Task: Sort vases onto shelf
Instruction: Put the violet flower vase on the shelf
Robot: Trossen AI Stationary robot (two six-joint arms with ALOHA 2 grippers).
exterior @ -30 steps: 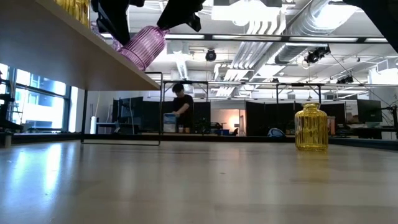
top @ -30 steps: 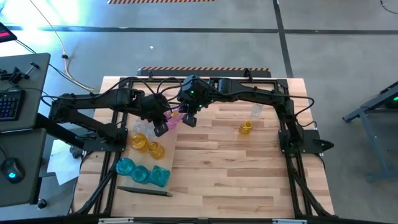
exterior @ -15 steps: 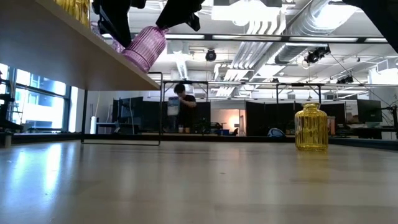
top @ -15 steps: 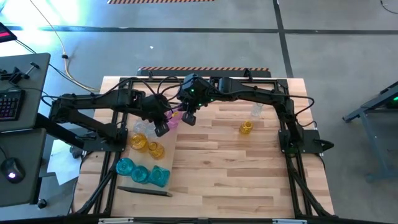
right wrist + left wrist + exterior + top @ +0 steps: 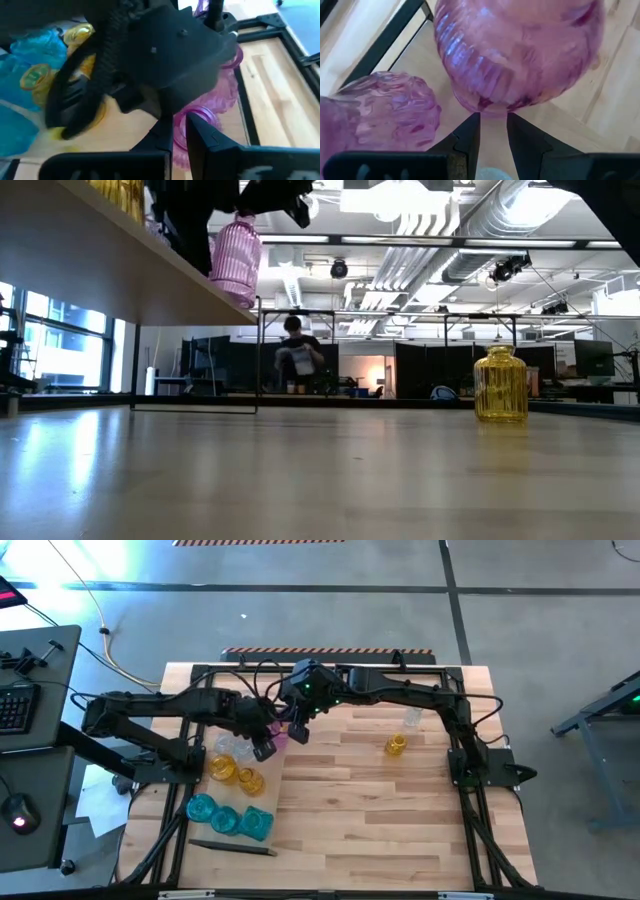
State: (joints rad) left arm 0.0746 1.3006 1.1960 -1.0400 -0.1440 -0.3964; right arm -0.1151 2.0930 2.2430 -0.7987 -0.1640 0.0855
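Two grippers meet over the shelf's [image 5: 262, 790] far right edge: the right gripper [image 5: 296, 731] is clenched on the rim of a pink vase [image 5: 237, 260] hanging upright there, while the left gripper's [image 5: 262, 747] fingers [image 5: 468, 137] sit slightly parted just beside its body.

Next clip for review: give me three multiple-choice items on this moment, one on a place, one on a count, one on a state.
1. Where does the ribbed amber-yellow glass vase stand alone?
A. on the butcher-block tabletop
B. on the light-wood shelf
C. on the floor

2. How many teal glass vases stand at the shelf's near end?
A. one
B. three
C. six

3. How does the ribbed pink glass vase sit?
A. lying on the tabletop
B. upside down
C. upright at the shelf's edge, between both grippers

Answers: 1 A, the low view shows it on the tabletop; 2 B, the high view shows three; 3 C, the low view shows it upright there.
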